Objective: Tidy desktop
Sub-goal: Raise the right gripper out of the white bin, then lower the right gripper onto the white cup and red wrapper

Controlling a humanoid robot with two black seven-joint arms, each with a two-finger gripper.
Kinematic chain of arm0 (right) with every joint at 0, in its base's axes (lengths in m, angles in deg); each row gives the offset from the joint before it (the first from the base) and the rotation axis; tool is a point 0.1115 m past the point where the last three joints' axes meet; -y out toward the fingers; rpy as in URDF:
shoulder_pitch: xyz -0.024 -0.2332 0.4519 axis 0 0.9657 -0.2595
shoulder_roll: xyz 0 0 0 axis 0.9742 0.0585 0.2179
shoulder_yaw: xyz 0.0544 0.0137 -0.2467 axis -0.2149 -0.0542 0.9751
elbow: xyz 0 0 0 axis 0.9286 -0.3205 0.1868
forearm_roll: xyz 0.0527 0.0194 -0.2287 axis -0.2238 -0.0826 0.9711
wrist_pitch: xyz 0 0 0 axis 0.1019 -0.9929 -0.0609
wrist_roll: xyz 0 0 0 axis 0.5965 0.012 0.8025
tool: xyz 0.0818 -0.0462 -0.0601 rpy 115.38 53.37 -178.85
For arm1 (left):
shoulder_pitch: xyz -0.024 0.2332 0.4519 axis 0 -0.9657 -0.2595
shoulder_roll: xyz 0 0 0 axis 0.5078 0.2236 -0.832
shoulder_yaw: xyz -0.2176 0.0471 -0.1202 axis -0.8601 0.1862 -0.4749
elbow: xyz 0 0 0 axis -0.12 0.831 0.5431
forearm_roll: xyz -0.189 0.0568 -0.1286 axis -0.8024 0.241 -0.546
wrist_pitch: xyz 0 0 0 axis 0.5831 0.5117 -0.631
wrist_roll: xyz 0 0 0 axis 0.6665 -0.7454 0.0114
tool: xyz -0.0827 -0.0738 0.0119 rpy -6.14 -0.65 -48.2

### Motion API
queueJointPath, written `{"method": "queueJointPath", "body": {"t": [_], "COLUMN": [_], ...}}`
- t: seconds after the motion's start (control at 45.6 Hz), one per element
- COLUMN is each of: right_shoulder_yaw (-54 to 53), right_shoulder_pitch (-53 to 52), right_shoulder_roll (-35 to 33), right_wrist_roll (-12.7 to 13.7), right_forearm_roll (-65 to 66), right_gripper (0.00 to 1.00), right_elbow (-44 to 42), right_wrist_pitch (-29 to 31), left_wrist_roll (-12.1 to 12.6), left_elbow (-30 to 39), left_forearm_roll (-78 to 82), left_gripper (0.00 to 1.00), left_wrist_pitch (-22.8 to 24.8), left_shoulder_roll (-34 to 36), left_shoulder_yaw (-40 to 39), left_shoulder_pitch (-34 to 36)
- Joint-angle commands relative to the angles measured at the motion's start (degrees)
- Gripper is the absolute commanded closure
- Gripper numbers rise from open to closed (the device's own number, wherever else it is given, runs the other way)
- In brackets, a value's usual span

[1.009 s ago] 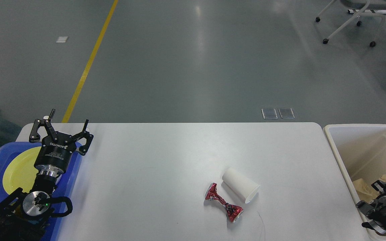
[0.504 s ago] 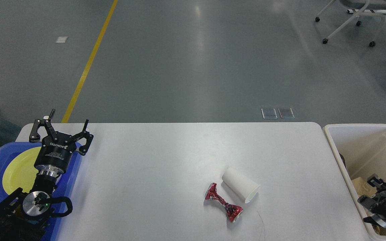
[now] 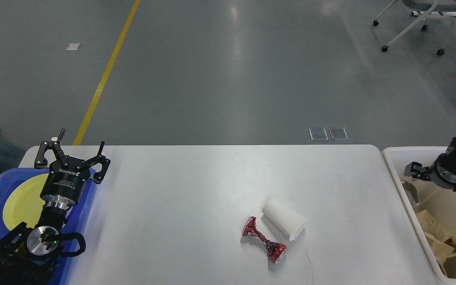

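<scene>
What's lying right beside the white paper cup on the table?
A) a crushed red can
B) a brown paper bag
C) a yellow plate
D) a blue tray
A: the crushed red can lies on the table just left of the tipped-over cup; nothing else is near them.

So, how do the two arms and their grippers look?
Both arms are black. The left gripper has two jointed black fingers on a cylindrical body marked ROBOTIQ in white, above a silver ring and a looping black cable. The right gripper looks dark with a silver disc.
</scene>
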Motion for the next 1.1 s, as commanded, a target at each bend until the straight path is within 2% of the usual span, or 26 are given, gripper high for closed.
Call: {"method": "queueJointPath", "body": {"t": [0.0, 0.132, 0.285, 0.395, 0.526, 0.724, 0.899, 1.075], "right_shoulder_yaw": [6.4, 10.0, 12.0, 17.7, 20.2, 21.8, 23.8, 26.2], "right_shoulder_pitch": [-11.7, -22.8, -31.1, -38.9, -48.3, -64.8, -74.8, -79.6], "right_shoulder_roll": [2.7, 5.2, 8.4, 11.0, 13.7, 14.3, 14.4, 15.4], "right_wrist_roll": [-0.1, 0.0, -0.2, -0.1, 0.0, -0.1, -0.4, -1.0], "right_forearm_roll": [0.0, -0.4, -7.5, -14.7, -20.7, -27.3, -33.2, -37.4], "right_gripper": [0.0, 0.0, 0.0, 0.0, 0.0, 0.0, 0.0, 0.0], "right_elbow": [3.6, 10.1, 18.7, 27.5, 36.9, 45.6, 53.1, 56.8], "right_wrist_pitch": [9.8, 18.0, 22.1, 25.2, 26.1, 29.1, 29.0, 28.0], "left_wrist_roll": [0.0, 0.0, 0.0, 0.0, 0.0, 0.0, 0.0, 0.0], "left_elbow": [0.0, 0.0, 0.0, 0.1, 0.0, 0.0, 0.0, 0.0], "left_forearm_roll": [0.0, 0.0, 0.0, 0.0, 0.0, 0.0, 0.0, 0.0], "left_gripper": [0.04, 0.04, 0.04, 0.04, 0.04, 0.04, 0.04, 0.04], "left_wrist_pitch": [0.0, 0.0, 0.0, 0.0, 0.0, -0.1, -0.1, 0.0], "left_shoulder_roll": [0.0, 0.0, 0.0, 0.0, 0.0, 0.0, 0.0, 0.0], "left_shoulder_yaw": [0.0, 0.0, 0.0, 0.0, 0.0, 0.0, 0.0, 0.0], "left_shoulder_pitch": [0.0, 0.0, 0.0, 0.0, 0.0, 0.0, 0.0, 0.0]}}
